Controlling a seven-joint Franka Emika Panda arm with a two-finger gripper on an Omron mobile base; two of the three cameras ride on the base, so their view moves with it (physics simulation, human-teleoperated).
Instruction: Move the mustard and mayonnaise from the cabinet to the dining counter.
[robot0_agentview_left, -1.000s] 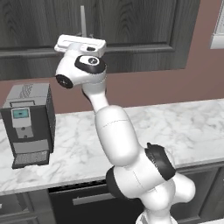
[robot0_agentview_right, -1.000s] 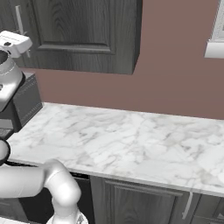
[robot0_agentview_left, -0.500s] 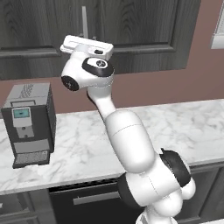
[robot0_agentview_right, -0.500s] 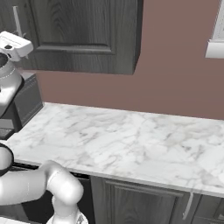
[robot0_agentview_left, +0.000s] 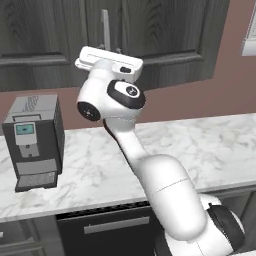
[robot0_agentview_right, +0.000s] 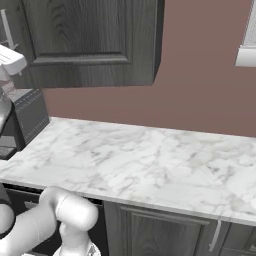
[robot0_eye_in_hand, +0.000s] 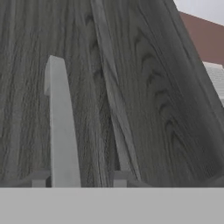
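The cabinet (robot0_agentview_left: 165, 40) hangs over the worktop, and its right dark wood-grain door is slightly open, the left one closed. Its door (robot0_eye_in_hand: 144, 100) is very close in the hand view. My gripper (robot0_eye_in_hand: 79, 178) is raised to the cabinet's lower edge. It is open, with a fingertip on each side of the steel bar handle (robot0_eye_in_hand: 61, 127). In the left base view the white hand (robot0_agentview_left: 109, 62) sits just below that handle (robot0_agentview_left: 105, 27). The cabinet (robot0_agentview_right: 95, 40) also shows in the right base view. The mustard and mayonnaise are hidden behind the doors. The dining counter is out of view.
A grey coffee machine (robot0_agentview_left: 34, 140) stands at the left of the narrow marble worktop (robot0_agentview_left: 200, 145), under the cabinet. The same worktop (robot0_agentview_right: 150, 165) runs right along a brown wall. Dark base cupboards (robot0_agentview_right: 165, 235) lie below. A window sill (robot0_agentview_right: 246, 55) sits at far right.
The hand has shifted a little to the right and slightly lower under the cabinet door, and the arm's lower links have swung right. The coffee machine and worktop hold their places.
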